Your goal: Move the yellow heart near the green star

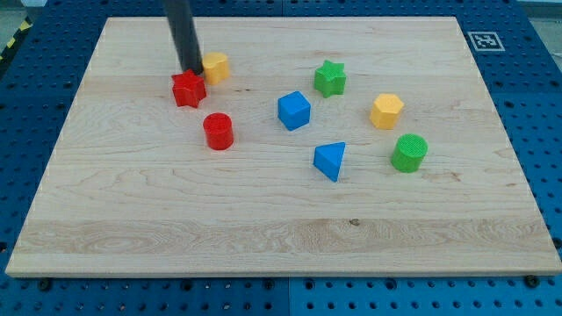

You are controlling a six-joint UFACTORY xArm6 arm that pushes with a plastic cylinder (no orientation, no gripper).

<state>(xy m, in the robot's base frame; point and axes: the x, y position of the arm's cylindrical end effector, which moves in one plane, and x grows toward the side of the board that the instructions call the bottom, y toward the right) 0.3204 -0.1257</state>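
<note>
The yellow heart (216, 67) lies on the wooden board at the upper left. The green star (330, 78) lies well to its right, near the view's top centre. My tip (190, 70) stands at the yellow heart's left edge, touching or almost touching it, and just above the red star (188, 89). The rod rises from there out of the view's top.
A red cylinder (218, 131) lies below the red star. A blue cube (294, 111) and a blue triangular block (330, 161) lie mid-board. A yellow hexagon (386, 111) and a green cylinder (409, 152) lie at the right. The board (263, 237) sits on a blue pegboard.
</note>
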